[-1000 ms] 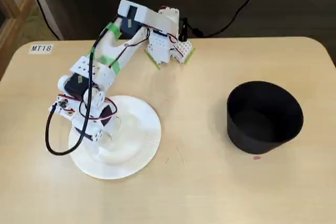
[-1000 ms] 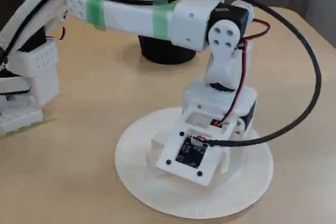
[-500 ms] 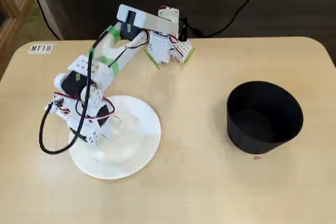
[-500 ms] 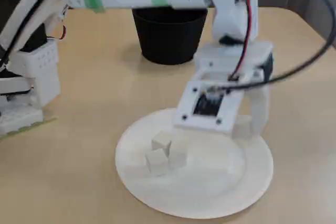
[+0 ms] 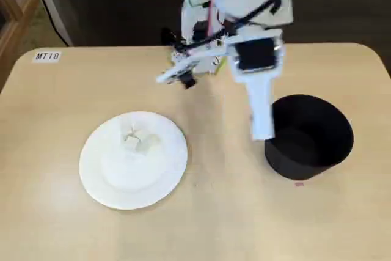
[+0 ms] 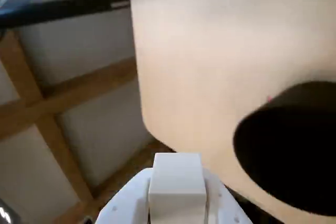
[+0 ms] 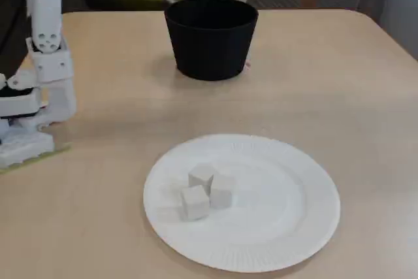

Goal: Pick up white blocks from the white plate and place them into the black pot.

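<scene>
Tan table [image 5: 201, 224] — tool [image 5: 261, 128] by black pot [image 5: 308, 136], grasping a white block [image 6: 176, 182]

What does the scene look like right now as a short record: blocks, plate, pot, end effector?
blocks: three, clustered left of the plate's centre in a fixed view
plate: flat on the table, apart from the pot
pot: upright; inside too dark to see contents
end effector: up in the air, by the pot's left rim in a fixed view; shut on a block
</scene>
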{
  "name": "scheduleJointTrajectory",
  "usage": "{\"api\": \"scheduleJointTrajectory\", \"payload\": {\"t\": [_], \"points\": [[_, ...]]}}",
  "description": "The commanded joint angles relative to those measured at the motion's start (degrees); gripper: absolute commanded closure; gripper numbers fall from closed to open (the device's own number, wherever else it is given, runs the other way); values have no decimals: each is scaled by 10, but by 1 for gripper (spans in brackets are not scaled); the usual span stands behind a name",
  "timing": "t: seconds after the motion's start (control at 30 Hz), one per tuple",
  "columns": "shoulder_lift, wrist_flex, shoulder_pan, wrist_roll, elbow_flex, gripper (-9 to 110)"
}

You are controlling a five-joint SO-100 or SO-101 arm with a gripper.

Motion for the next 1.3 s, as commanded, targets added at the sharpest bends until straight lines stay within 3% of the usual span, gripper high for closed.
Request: {"api": "scheduleJointTrajectory", "payload": {"t": [0.0,0.33,0.67,0.93,1.27], "points": [[62,1,-95,19,75,104],[21,-17,-186,3,196,104],[16,-179,-143,-13,273,104],[120,-287,-115,-1,479,104],[122,-285,-115,1,500,102]]}}
